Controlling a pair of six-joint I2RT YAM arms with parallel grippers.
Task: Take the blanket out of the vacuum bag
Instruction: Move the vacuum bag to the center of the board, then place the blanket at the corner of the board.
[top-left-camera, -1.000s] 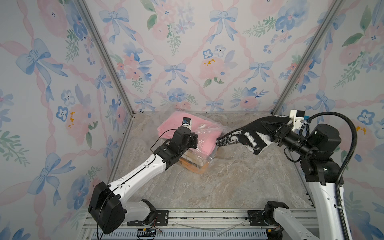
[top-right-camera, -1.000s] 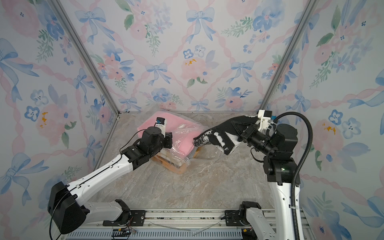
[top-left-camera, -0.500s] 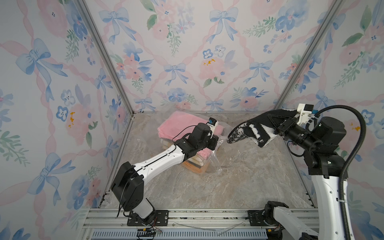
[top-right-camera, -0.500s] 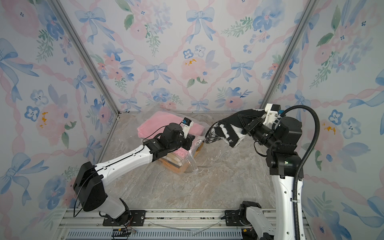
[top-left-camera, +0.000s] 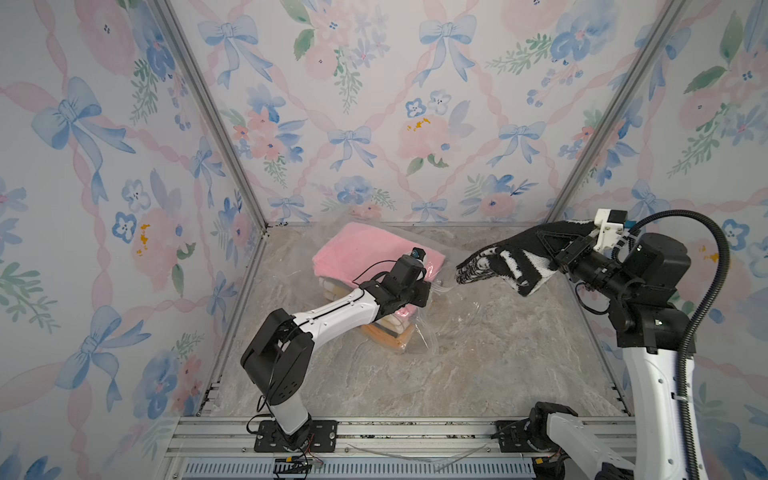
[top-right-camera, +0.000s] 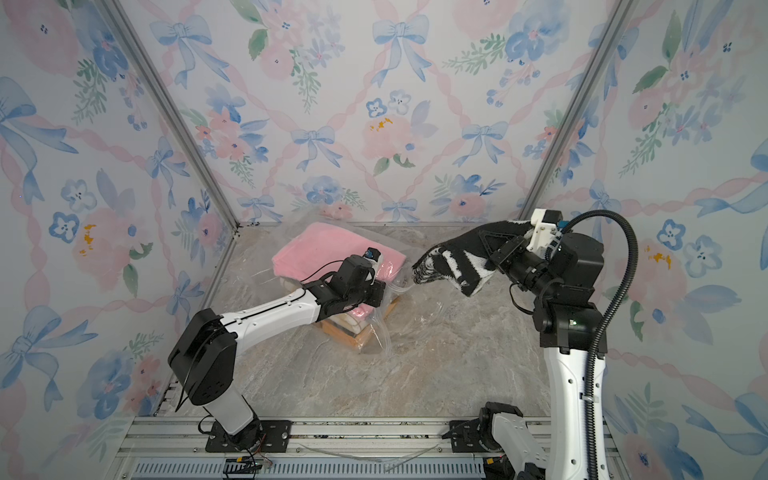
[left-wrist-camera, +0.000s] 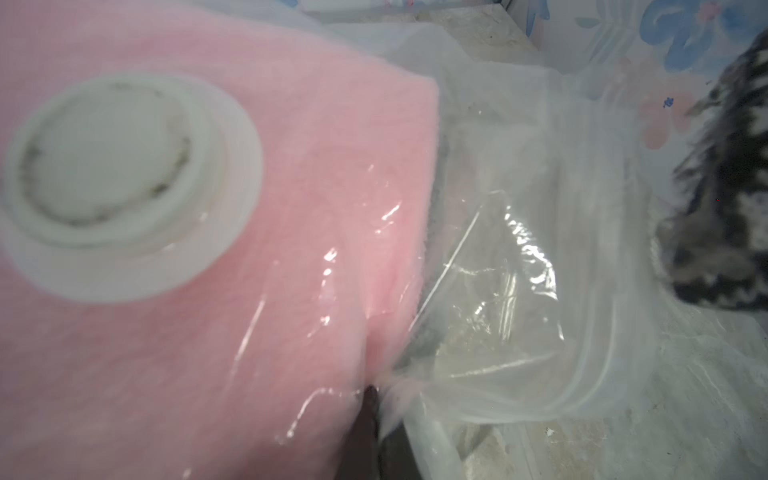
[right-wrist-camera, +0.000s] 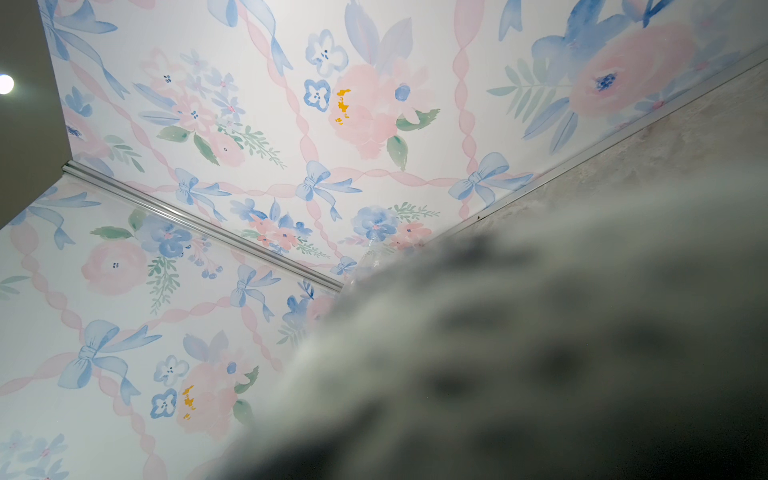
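A black-and-white knitted blanket (top-left-camera: 498, 259) (top-right-camera: 449, 259) hangs in the air to the right of the bag, draped over my right gripper (top-left-camera: 552, 245) (top-right-camera: 498, 245), which is shut on it. Its fingertips are hidden by the fabric, which fills the right wrist view as a blurred grey mass (right-wrist-camera: 540, 353). The clear vacuum bag (top-left-camera: 457, 311) (top-right-camera: 419, 316) (left-wrist-camera: 519, 249) lies on the floor with its mouth towards the right. Its white valve cap (left-wrist-camera: 112, 166) rests on a folded pink blanket (top-left-camera: 365, 245) (top-right-camera: 328, 249) (left-wrist-camera: 332, 124) inside. My left gripper (top-left-camera: 426, 291) (top-right-camera: 380, 291) (left-wrist-camera: 374, 399) is shut on the bag's plastic at the pink blanket's edge.
Cream and orange folded textiles (top-left-camera: 390, 332) are stacked under the pink one inside the bag. Flowered walls close the cell at the back and on both sides. An aluminium rail (top-left-camera: 395, 432) runs along the front edge of the marble floor (top-left-camera: 478, 374).
My right gripper has drawn the black-and-white blanket a little to the right. My left gripper has moved down and right to the pink blanket's right edge.
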